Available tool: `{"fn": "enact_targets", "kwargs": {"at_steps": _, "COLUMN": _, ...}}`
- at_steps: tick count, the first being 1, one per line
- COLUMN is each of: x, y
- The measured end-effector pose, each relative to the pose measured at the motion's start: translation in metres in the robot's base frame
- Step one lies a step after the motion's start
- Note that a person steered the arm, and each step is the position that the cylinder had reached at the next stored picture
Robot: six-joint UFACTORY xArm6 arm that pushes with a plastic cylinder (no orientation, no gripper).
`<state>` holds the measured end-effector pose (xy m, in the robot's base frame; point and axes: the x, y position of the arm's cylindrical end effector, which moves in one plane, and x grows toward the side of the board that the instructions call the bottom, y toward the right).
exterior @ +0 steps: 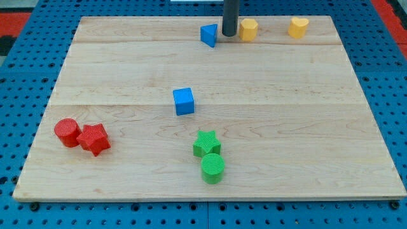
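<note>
My tip [229, 34] rests on the wooden board [318, 127] near the view's top edge. It stands between a blue triangular block [208, 35] just to its left and a yellow hexagonal block [248, 29] just to its right, very close to both. I cannot tell whether it touches either. A yellow heart-shaped block [298, 27] lies further right along the top edge.
A blue cube [184, 101] sits near the board's middle. A green star [206, 143] touches a green cylinder [213, 168] below it. At the lower left, a red cylinder [67, 132] touches a red star [94, 138]. Blue pegboard surrounds the board.
</note>
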<state>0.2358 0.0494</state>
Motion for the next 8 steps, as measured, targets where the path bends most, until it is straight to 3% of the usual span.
{"fn": "enact_targets", "kwargs": {"at_steps": 2, "x": -0.002, "y": 0.136}}
{"fn": "enact_targets", "kwargs": {"at_steps": 3, "x": 0.008, "y": 0.128}}
{"fn": "enact_targets", "kwargs": {"at_steps": 4, "x": 0.062, "y": 0.118}}
{"fn": "enact_targets", "kwargs": {"at_steps": 5, "x": 0.076, "y": 0.204}}
{"fn": "enact_targets", "kwargs": {"at_steps": 6, "x": 0.018, "y": 0.245}}
{"fn": "enact_targets", "kwargs": {"at_steps": 7, "x": -0.019, "y": 0.244}}
{"fn": "enact_targets", "kwargs": {"at_steps": 8, "x": -0.033, "y": 0.246}}
